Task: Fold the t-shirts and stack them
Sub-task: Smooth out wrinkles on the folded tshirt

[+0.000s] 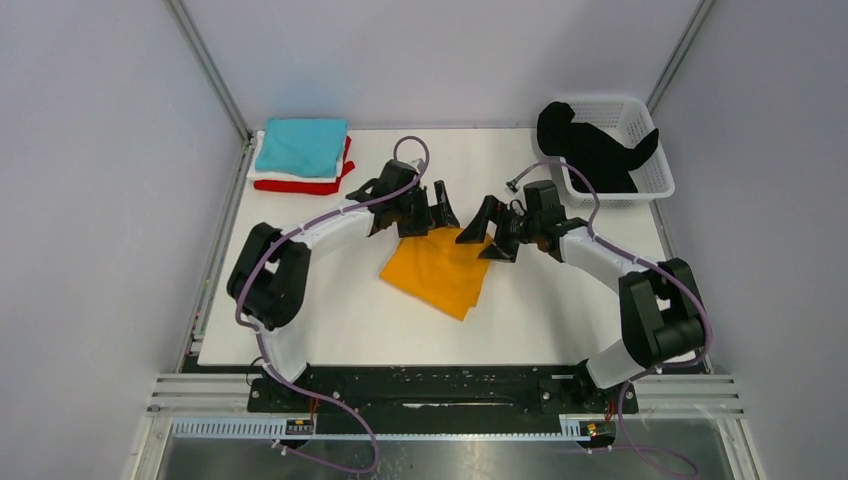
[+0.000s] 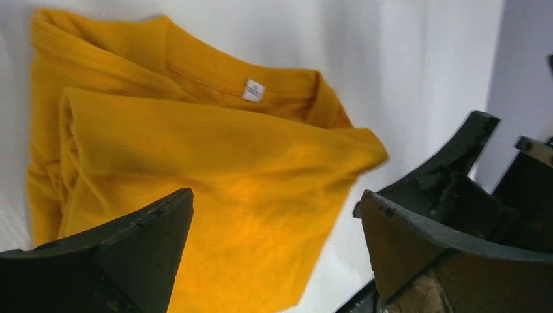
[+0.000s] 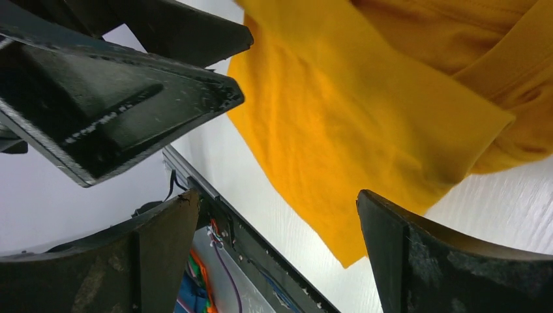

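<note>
Jaws of the left gripper (image 1: 441, 214) stand spread wide with nothing between them, and it hovers over the far edge of the mustard-orange t-shirt (image 1: 437, 272). The right gripper (image 1: 484, 236) hangs just beside it at the shirt's far right corner, its jaws equally wide and empty. The shirt lies folded in the middle of the white table (image 1: 330, 330). In the left wrist view its collar and neck label face up, and one folded layer lies over the body. At the table's far left corner sits a stack, with the teal t-shirt (image 1: 300, 145) on top, the white t-shirt (image 1: 262, 172) beneath and the red t-shirt (image 1: 300, 186) at the bottom. The black t-shirt (image 1: 590, 150) lies bunched in the white lattice basket (image 1: 655, 185) at the far right corner, part of it draped over the rim.
</note>
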